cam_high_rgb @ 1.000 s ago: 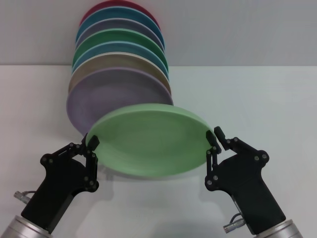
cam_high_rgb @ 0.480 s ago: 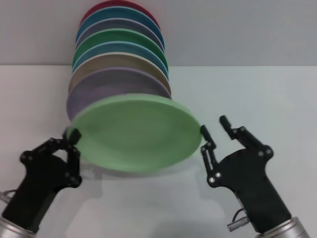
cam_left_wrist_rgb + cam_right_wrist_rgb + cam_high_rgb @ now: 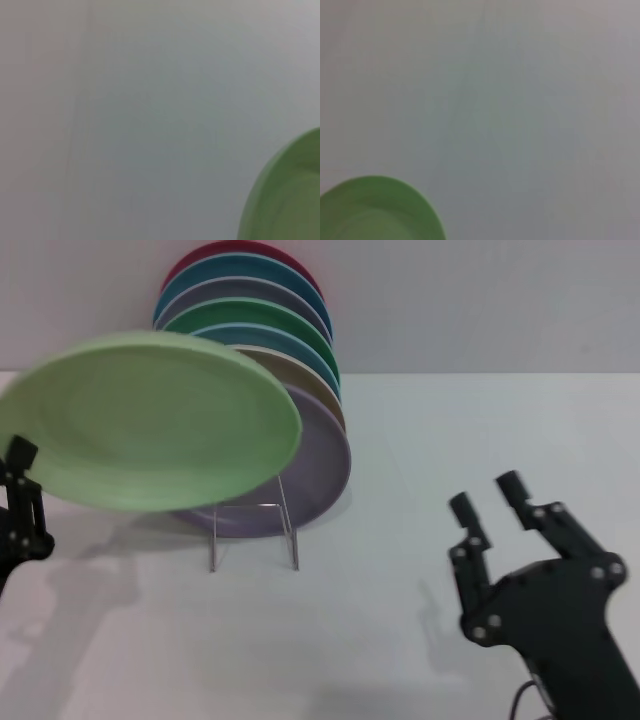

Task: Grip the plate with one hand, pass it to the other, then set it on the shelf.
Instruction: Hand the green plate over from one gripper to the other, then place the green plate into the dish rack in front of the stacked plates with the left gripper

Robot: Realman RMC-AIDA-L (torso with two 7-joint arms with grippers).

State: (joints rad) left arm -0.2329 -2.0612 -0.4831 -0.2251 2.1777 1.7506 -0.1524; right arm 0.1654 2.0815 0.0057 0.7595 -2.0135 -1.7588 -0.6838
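Pale-green matte plate [image 3: 150,420], round, tilted

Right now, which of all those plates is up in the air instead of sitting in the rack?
The pale light-green plate. The left pincer holds its left edge, lifted in front of the wire rack, while the lavender plate and the others stand in it.

1. Table [image 3: 420,440]: a plain white, matte surface that fills the lower part of the head view and meets a grey wall at its far edge.
2. Wire rack [image 3: 252,530]: a thin silvery frame that stands directly on the table, left of centre, its small rectangular front loop facing the camera.
3. Shadows: soft grey patches lie on the table to the left of the rack and near its right side.
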